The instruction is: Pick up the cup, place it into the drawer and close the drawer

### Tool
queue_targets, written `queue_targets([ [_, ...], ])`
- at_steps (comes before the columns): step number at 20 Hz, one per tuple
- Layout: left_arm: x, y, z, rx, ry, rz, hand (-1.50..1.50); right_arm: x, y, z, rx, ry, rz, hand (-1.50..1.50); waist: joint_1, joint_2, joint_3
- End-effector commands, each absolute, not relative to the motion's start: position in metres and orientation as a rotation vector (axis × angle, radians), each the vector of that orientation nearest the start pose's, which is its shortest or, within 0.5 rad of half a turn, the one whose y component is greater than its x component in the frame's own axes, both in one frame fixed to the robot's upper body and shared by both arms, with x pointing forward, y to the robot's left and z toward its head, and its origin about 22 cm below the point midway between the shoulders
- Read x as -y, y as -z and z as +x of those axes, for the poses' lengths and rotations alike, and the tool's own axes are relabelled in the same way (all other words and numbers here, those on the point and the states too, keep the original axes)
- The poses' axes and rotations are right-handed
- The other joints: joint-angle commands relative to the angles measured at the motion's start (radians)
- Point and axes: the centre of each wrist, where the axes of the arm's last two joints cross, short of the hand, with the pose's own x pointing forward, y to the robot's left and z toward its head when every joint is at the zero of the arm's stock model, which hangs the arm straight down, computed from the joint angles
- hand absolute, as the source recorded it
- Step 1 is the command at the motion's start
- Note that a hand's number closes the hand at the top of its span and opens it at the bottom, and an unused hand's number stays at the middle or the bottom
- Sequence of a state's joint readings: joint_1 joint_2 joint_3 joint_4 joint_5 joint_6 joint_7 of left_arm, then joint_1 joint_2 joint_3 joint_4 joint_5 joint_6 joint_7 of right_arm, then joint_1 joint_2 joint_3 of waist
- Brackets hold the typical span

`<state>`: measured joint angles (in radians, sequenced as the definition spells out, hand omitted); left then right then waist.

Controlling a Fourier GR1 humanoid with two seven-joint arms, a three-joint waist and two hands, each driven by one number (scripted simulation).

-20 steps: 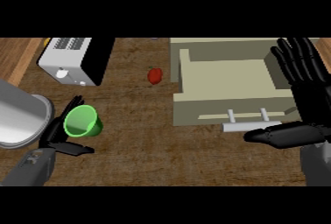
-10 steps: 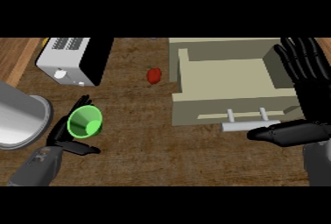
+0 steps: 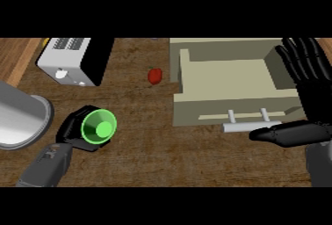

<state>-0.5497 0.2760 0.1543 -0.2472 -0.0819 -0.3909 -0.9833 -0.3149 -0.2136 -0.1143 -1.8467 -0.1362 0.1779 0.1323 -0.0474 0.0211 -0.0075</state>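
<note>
Gripping the cup now, the left hand has its black fingers curled round the green rim, the cup tipped so its mouth faces up at us, near left on the counter. Just left of it sits a grey pot; a toaster stands far left, a small red thing mid-counter. The drawer lies open at right, handle toward us. The right hand rests beside it, fingers straight and spread. This looks like the pick-up step. Next call: lift and carry the cup right, over the drawer's near wall, before letting go.
</note>
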Motion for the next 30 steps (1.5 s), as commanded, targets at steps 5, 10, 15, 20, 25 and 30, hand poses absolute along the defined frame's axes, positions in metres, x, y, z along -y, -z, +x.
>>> queue_targets([
  [5,-0.313,0.098,0.320,2.009,0.069,-0.364,1.50,0.263,-0.147,0.277,1.995,-0.263,0.085,-1.50,-0.002,-0.001,0.002],
  [10,-0.305,0.116,0.302,2.064,-0.144,-0.119,1.50,0.273,-0.158,0.270,1.994,-0.275,0.059,-1.50,0.017,-0.013,0.004],
  [15,-0.259,0.110,0.320,2.127,-0.197,-0.086,1.50,0.259,-0.147,0.273,1.985,-0.266,0.031,-1.50,0.037,-0.017,0.006],
  [20,-0.234,0.045,0.375,2.149,-0.071,-0.192,1.50,0.268,-0.143,0.263,1.971,-0.294,0.035,-1.50,0.046,-0.027,0.008],
  [25,-0.181,0.000,0.390,2.184,0.023,-0.305,1.50,0.276,-0.152,0.269,1.968,-0.270,0.008,-1.50,0.066,-0.035,0.009],
  [30,-0.138,-0.074,0.416,2.173,0.088,-0.293,1.50,0.272,-0.143,0.277,1.977,-0.256,-0.016,-1.50,0.053,-0.028,0.008],
])
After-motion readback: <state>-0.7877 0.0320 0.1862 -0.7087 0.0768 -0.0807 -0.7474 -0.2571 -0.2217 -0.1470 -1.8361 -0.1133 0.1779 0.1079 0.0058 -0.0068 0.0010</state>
